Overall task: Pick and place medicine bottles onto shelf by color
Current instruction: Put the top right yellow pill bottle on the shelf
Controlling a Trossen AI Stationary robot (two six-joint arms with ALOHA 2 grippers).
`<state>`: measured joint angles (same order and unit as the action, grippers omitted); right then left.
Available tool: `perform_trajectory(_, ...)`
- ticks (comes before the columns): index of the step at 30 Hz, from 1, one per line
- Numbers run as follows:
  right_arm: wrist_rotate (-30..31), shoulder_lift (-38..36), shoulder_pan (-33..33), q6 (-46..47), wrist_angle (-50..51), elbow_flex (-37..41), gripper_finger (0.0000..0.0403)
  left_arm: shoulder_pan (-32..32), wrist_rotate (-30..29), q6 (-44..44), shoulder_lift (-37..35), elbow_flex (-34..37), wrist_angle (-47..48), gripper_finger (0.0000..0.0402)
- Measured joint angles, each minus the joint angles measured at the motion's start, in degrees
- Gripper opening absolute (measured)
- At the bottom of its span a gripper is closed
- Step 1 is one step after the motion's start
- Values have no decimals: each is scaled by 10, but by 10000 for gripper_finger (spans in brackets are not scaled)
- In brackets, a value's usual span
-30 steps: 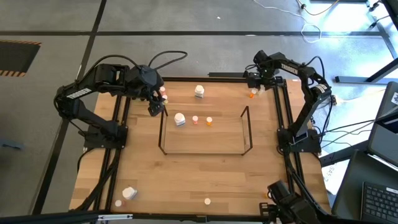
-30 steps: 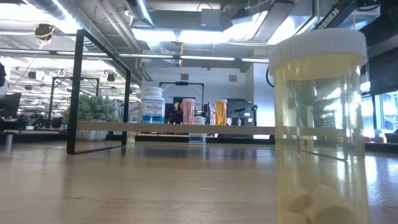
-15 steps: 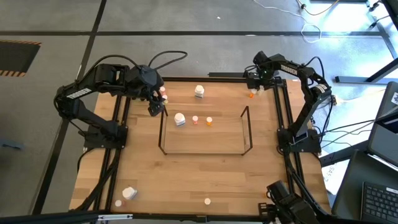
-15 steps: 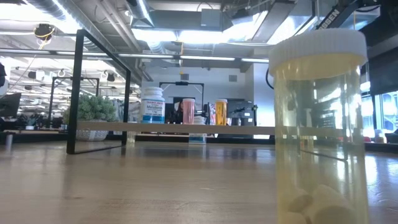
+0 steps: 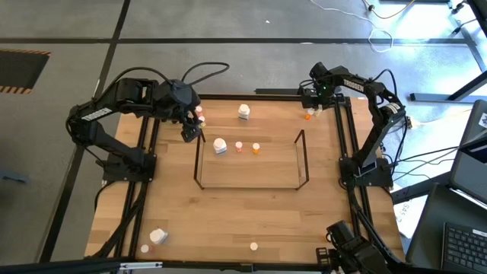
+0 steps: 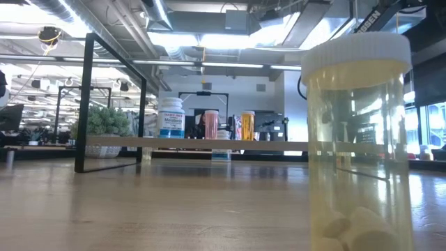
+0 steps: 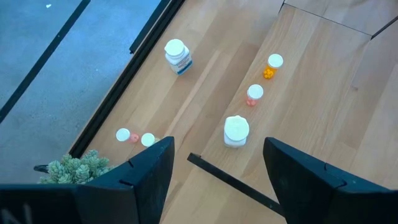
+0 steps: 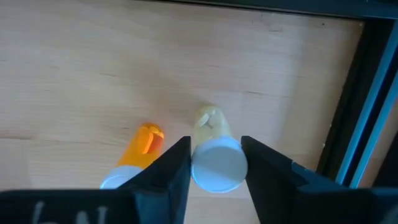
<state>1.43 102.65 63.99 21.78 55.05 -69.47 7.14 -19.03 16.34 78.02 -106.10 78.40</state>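
Three bottles shelved on the rack (image 5: 251,179) so far: big white one (image 5: 220,145), pink (image 5: 239,146), orange (image 5: 256,148). Right gripper (image 8: 216,163) at table's 1 o'clock corner, fingers flanking the cream bottle (image 8: 216,158), contact unclear, orange vial (image 8: 134,158) just beside. Left gripper (image 7: 217,165) spread, empty, at rack's 10 o'clock; roughly seven strays left.

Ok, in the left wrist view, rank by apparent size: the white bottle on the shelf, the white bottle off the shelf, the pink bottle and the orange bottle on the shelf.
1. White bottle on the shelf.
2. White bottle off the shelf, slightly smaller, though it stands farther from the camera, so true size is unsure.
3. Pink bottle and orange bottle: alike, not ranked.
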Motion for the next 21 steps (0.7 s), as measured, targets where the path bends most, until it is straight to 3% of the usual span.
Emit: perform_trajectory(21,4,-32,0,-56,14,-3,120,0,0,0,0,0,0,241)
